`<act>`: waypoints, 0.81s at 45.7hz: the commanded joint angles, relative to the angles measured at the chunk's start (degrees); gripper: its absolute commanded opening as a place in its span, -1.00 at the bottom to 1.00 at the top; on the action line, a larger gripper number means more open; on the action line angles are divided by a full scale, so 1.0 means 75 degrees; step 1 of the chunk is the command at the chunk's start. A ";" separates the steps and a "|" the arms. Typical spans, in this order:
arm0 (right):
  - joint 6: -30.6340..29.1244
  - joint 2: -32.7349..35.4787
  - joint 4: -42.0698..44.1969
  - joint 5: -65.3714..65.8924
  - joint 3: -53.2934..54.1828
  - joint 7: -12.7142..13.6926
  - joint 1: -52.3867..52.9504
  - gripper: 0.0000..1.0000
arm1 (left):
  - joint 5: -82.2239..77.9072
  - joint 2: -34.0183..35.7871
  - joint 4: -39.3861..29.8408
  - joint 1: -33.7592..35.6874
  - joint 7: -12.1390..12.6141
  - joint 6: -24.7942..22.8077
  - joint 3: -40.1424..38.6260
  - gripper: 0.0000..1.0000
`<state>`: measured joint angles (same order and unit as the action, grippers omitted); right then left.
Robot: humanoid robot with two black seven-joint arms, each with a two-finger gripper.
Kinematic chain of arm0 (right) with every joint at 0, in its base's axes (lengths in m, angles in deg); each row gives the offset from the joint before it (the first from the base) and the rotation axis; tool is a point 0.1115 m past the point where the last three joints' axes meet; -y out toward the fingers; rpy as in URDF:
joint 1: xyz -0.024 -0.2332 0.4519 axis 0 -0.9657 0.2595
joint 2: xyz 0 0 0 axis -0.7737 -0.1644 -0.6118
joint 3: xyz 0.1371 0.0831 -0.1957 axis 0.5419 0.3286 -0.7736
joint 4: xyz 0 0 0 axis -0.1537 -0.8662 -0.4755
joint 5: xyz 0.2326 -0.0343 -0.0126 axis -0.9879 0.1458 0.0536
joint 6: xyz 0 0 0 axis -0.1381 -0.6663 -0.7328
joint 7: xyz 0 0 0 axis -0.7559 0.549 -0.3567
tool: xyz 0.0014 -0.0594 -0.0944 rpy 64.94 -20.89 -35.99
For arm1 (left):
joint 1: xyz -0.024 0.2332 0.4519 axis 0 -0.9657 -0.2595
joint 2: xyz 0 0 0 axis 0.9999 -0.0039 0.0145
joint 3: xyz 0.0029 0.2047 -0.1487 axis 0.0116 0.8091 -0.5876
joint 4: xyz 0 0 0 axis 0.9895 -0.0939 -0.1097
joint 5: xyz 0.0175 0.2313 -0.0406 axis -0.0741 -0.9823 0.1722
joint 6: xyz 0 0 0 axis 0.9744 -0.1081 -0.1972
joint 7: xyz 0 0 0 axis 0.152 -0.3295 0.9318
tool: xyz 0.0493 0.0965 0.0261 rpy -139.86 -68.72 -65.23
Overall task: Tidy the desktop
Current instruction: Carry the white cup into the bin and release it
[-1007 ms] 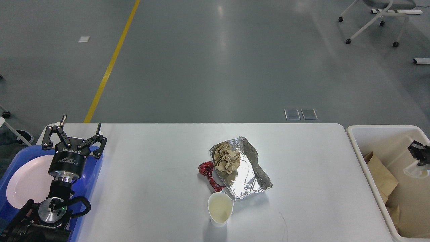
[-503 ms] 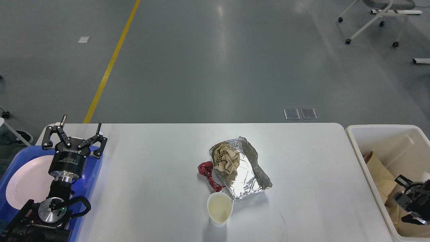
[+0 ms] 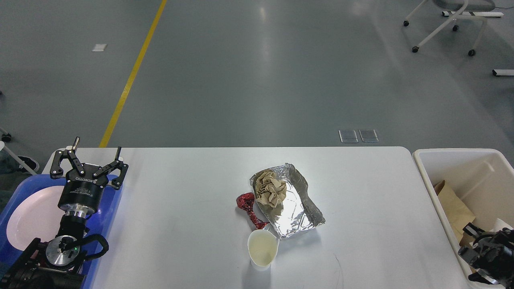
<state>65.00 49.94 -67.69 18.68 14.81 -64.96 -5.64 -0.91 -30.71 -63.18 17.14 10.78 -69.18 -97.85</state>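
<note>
My bench [image 3: 192, 224] is a plain matte white, filling the lower middle of the frame. At its centre lies a crinkled silver foil tray [image 3: 295, 204] holding a crumpled tan paper wad [image 3: 271, 189]; a shiny red twisted wrapper [image 3: 249, 206] and a cream-white paper cup [image 3: 262, 249] sit by it. At lower left, a blue plastic tray [image 3: 108, 212] carries a round white plate [image 3: 34, 218], with my black left claw [image 3: 89, 160] over it. At lower right, a cream-white bin [image 3: 449, 160] contains brown paper [image 3: 453, 210]. The grey floor [image 3: 261, 72] bears a yellow stripe [image 3: 132, 72].
</note>
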 commanded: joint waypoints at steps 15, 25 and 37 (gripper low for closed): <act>0.0109 -0.0003 0.0005 0.0000 -0.0010 0.0002 -0.0001 0.60 | 0.0000 0.0000 0.0000 -0.0009 0.0001 0.0000 0.0000 0.93; 0.0356 -0.0014 -0.0018 0.0036 -0.0045 0.0002 -0.0013 0.98 | 0.0000 0.0000 0.0000 -0.0009 0.0001 0.0000 0.0000 0.93; 0.0286 -0.0038 -0.0042 0.0106 -0.0081 0.0002 -0.0013 0.99 | 0.0000 0.0000 0.0000 0.0003 0.0001 0.0000 0.0000 0.93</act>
<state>67.53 49.54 -67.88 19.22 14.24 -64.95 -5.74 -0.91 -30.71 -63.18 17.11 10.79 -69.18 -97.85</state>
